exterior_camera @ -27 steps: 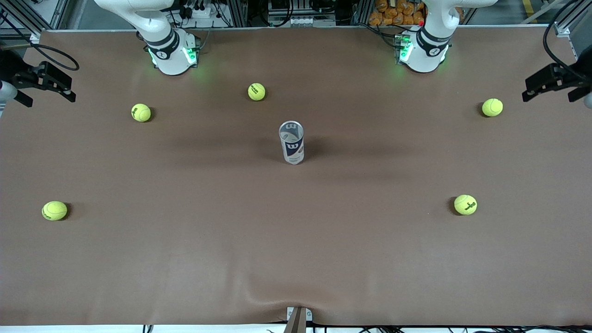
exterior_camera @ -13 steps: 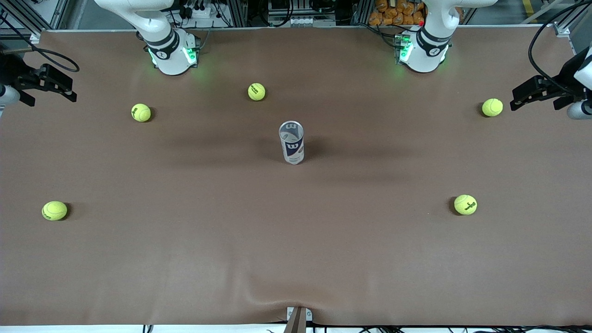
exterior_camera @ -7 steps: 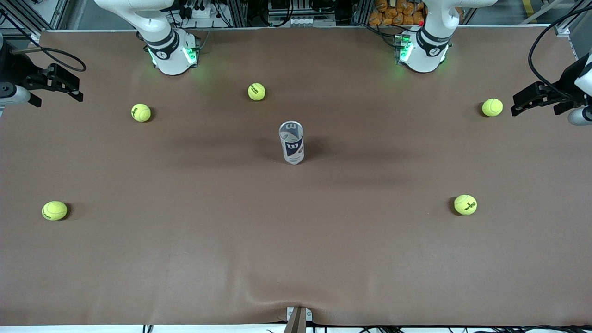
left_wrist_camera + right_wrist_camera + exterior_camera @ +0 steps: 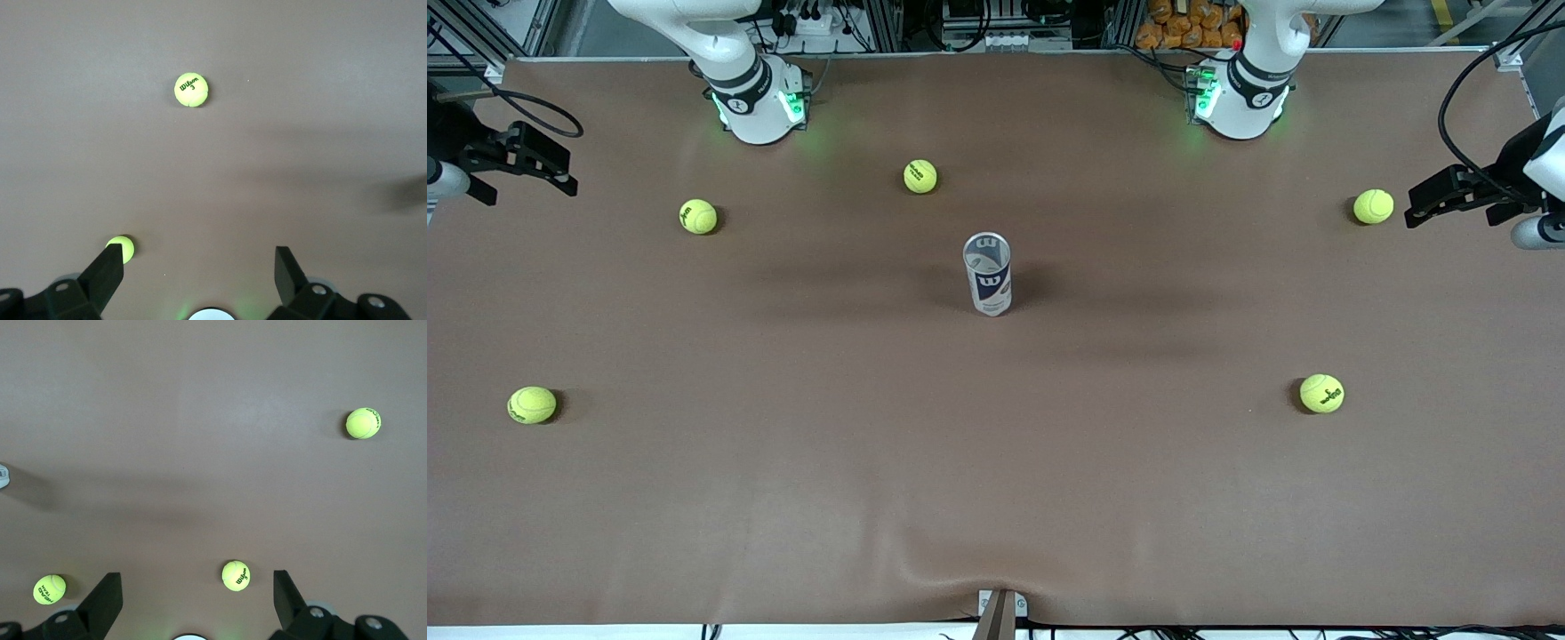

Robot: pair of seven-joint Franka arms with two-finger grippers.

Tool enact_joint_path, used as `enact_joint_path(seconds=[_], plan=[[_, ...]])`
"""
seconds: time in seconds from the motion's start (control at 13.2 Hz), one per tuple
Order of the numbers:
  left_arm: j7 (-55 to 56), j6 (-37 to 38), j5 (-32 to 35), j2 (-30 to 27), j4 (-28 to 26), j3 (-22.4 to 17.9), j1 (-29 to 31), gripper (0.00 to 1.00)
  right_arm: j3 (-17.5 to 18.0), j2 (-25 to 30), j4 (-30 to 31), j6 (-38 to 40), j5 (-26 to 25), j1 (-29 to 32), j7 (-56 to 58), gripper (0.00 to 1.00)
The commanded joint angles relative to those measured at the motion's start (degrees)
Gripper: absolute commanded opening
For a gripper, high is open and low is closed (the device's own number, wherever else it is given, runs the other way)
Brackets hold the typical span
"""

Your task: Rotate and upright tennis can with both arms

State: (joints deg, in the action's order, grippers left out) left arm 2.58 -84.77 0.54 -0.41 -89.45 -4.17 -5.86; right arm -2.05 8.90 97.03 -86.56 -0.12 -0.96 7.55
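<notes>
Standing upright mid-table tennis can (image 4: 987,274), open end up, dark blue band facing the front camera, well apart from both grippers and untouched. Left gripper (image 4: 1436,197) up over the left arm's end of the table, fingers (image 4: 107,267) spread wide, empty, tennis ball (image 4: 1373,206) just beside it. Right gripper (image 4: 547,169) over the right arm's end, fingers (image 4: 107,590) spread wide, empty. Four more balls scattered on the brown table (image 4: 996,462).
</notes>
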Motion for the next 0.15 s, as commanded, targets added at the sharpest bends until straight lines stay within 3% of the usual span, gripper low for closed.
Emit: enact_joint_path(seconds=[0.0, 0.08], plan=[[-0.29, -0.57, -0.36, -0.11, -0.03, -0.05, 0.23, 1.0, 0.12, 0.95, 0.27, -0.01, 0.91, 1.48, 0.62, 1.0], [-0.29, -0.57, -0.36, -0.11, 0.06, -0.13, 0.23, 1.0, 0.12, 0.95, 0.27, 0.08, 0.91, 1.66, 0.62, 1.0]])
